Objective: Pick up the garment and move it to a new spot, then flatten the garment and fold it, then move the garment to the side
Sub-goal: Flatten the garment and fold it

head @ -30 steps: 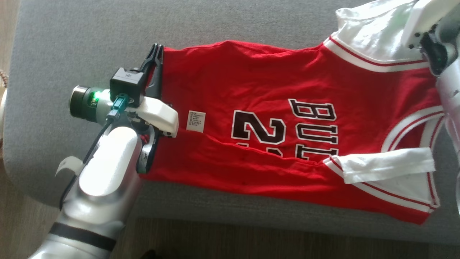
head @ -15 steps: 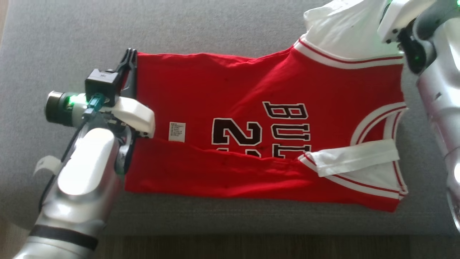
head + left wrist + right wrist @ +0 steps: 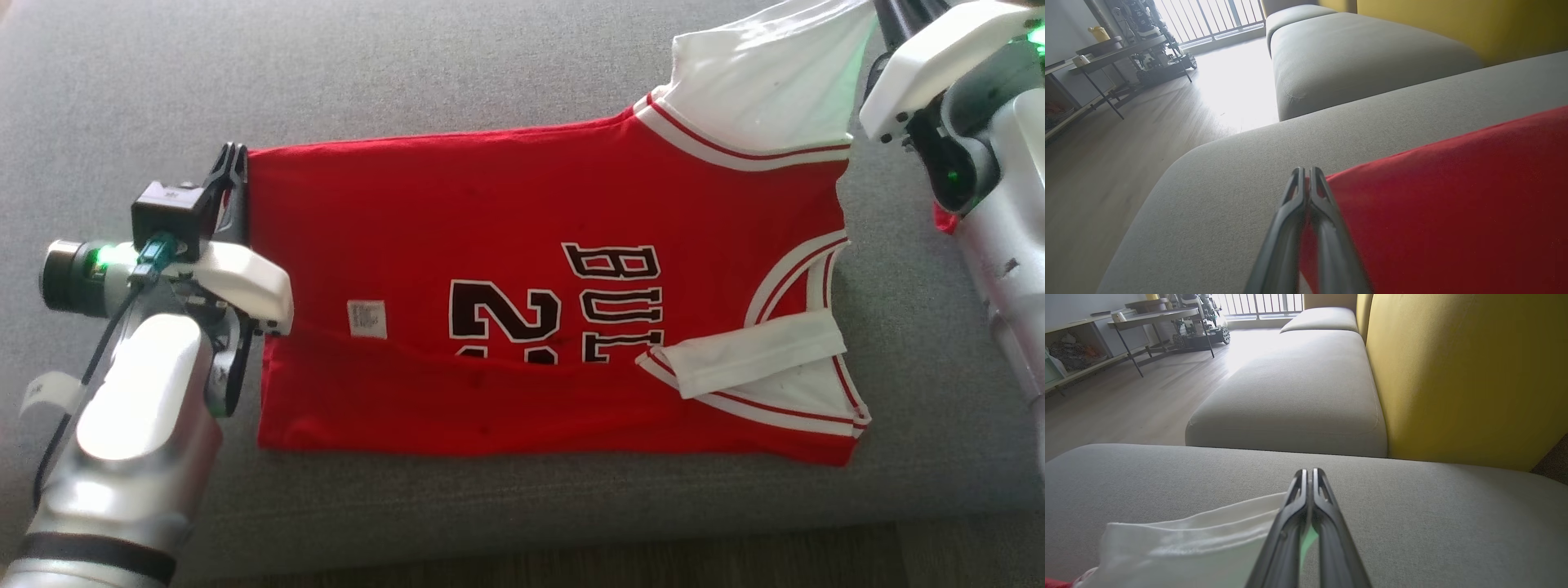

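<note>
Swung since a second ago, my head camera frames the grey sofa [image 3: 490,73]; the red garment [image 3: 506,212] lies stretched across it. At nine o'clock my left gripper [image 3: 231,163] clamps the hem [image 3: 255,245]; at one o'clock my right gripper [image 3: 1308,473] pinches the white sleeve [image 3: 759,90]. I judge flattening underway; next, lower it smooth, release.

A big grey sofa seat [image 3: 490,73] lies in front. Next to it sits another grey cushion [image 3: 1298,388], with a tall yellow back [image 3: 1461,375] behind it. The floor [image 3: 1126,155] is brown wood. Bright light comes in through a window with bars [image 3: 1208,16] (it makes the floor shine white). A dark table [image 3: 1118,47] and a low shelf [image 3: 1077,355] stand far off.
</note>
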Controlling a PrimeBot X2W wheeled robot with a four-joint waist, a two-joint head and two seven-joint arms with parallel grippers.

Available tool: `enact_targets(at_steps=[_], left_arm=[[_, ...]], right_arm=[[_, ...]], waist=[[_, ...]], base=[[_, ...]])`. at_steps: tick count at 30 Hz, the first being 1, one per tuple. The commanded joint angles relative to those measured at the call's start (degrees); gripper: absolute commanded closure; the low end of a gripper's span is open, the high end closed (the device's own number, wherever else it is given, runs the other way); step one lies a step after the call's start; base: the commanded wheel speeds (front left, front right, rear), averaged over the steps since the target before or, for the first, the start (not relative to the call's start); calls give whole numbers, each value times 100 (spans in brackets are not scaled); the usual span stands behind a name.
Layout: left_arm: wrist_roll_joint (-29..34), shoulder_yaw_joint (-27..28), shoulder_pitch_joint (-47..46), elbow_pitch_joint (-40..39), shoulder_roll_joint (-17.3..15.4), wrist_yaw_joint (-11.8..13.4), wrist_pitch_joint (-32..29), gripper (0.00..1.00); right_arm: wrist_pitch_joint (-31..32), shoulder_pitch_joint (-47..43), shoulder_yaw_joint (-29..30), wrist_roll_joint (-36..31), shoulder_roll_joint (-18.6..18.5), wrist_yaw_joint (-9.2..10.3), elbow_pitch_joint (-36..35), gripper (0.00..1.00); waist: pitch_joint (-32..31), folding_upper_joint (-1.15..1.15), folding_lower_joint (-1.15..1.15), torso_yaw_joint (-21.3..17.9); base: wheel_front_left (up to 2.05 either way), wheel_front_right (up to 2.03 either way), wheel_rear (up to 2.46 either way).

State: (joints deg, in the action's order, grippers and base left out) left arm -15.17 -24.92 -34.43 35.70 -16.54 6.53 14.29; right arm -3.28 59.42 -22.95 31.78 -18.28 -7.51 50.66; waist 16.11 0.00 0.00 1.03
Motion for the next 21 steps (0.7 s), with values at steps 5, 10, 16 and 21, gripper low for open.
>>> enact_targets(at_steps=[5,10,16,21], left_arm=[[-51,303,-561,68,-346,-30,15,100],[-141,414,-866,256,-318,14,28,100],[-64,293,-992,390,-288,-89,52,100],[7,188,-852,472,-334,-159,63,100]], right_arm=[[-181,207,-7,48,68,2,-231,100],[-524,380,120,20,188,2,-102,100],[-735,379,-8,-62,333,2,-14,100],[-740,81,-121,76,267,2,-129,100]], waist=[[122,0,0,-14],[227,0,0,2],[271,0,0,22],[154,0,0,-4]], base=[[0,0,0],[0,0,0],[0,0,0],[0,0,0]])
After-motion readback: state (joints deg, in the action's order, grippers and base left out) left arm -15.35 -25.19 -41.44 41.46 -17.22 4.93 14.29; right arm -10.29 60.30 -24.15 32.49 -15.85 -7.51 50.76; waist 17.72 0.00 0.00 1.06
